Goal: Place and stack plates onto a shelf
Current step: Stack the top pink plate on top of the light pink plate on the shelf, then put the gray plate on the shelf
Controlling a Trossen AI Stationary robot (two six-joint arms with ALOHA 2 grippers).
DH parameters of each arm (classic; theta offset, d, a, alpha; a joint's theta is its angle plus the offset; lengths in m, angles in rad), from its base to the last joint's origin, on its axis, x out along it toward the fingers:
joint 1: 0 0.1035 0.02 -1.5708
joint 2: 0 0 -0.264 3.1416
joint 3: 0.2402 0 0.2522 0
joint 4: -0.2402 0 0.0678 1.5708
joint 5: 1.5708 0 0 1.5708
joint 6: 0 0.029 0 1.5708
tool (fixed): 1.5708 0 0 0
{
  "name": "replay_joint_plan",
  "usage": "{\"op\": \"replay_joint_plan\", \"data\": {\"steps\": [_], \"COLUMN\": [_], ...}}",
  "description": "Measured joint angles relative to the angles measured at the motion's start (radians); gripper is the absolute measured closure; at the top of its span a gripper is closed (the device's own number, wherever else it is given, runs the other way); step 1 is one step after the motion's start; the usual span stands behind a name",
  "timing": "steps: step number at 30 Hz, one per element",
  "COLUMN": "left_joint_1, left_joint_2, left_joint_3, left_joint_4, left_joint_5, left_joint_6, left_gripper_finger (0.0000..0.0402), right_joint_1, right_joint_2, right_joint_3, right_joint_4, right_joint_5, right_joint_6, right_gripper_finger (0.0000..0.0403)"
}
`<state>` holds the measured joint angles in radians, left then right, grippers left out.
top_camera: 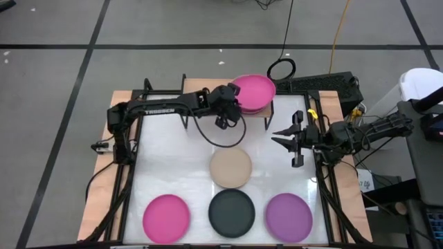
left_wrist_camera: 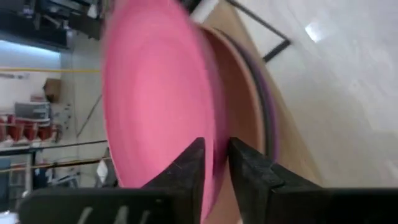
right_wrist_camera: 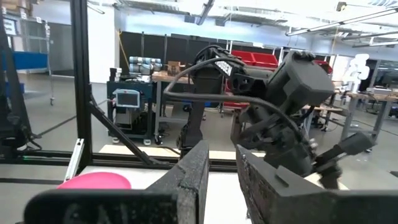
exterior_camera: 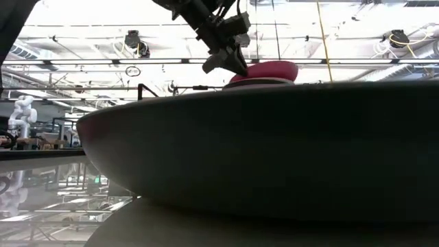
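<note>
My left gripper is at the shelf at the table's far edge, shut on a magenta plate. That plate is above a stack of salmon, purple and dark plates on the shelf's wood top. The low view shows the same gripper and plate beyond a black plate. My right gripper hovers open over the table's right side, holding nothing. On the table lie a beige plate, a magenta plate, a black plate and a purple plate. My left gripper pinches the magenta plate's rim between its two fingers, on the side of the plate toward the table's left. The fingers reach in slanting down from the left. The plate stands at a slant to the salmon plate below it; whether they touch I cannot tell.
The black plate fills most of the low view. The shelf's thin black legs stand at the far edge. Free white table lies between the shelf and the near row of plates. Cables and a black device sit at the far right.
</note>
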<state>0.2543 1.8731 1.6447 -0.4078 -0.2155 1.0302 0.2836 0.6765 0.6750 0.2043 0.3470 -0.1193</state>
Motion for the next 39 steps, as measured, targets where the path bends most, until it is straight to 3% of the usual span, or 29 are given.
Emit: {"op": "replay_joint_plan", "data": {"steps": [11,15,18,21,25,29,33,39], "left_joint_1": [-0.01,-0.038,-0.091,-0.138,-0.174,-0.194,-0.216,-0.256], "left_joint_2": [-0.013,-0.025,-0.064,-0.135,-0.251,-0.379,-0.509,-0.729], "left_joint_3": [0.001,0.001,0.0,0.0,-0.003,-0.063,-0.213,-0.558], "left_joint_4": [-0.051,-0.078,-0.08,-0.079,-0.072,-0.043,0.04,0.304], "left_joint_5": [-0.061,-0.144,-0.284,-0.315,-0.254,-0.102,-0.046,-0.045], "left_joint_6": [-0.102,-0.123,-0.162,-0.221,-0.316,-0.389,-0.436,-0.506], "left_gripper_finger": [0.0176,0.0147,0.0144,0.0152,0.0171,0.0188,0.0202,0.0218], "right_joint_1": [0.0,0.0,0.0,0.0,0.0,0.0,0.0,0.0], "right_joint_2": [0.0,0.001,0.0,0.0,0.0,0.001,0.001,0.008], "right_joint_3": [0.0,0.0,0.0,0.0,0.0,0.0,-0.001,-0.066], "right_joint_4": [0.001,0.001,-0.007,-0.026,-0.05,-0.09,-0.131,-0.117], "right_joint_5": [-0.01,-0.01,-0.01,-0.01,-0.01,-0.01,-0.01,-0.009], "right_joint_6": [0.002,0.002,0.002,0.003,0.022,0.04,0.055,0.055], "right_gripper_finger": [0.0335,0.0335,0.0335,0.0335,0.0335,0.0335,0.0335,0.0335]}}
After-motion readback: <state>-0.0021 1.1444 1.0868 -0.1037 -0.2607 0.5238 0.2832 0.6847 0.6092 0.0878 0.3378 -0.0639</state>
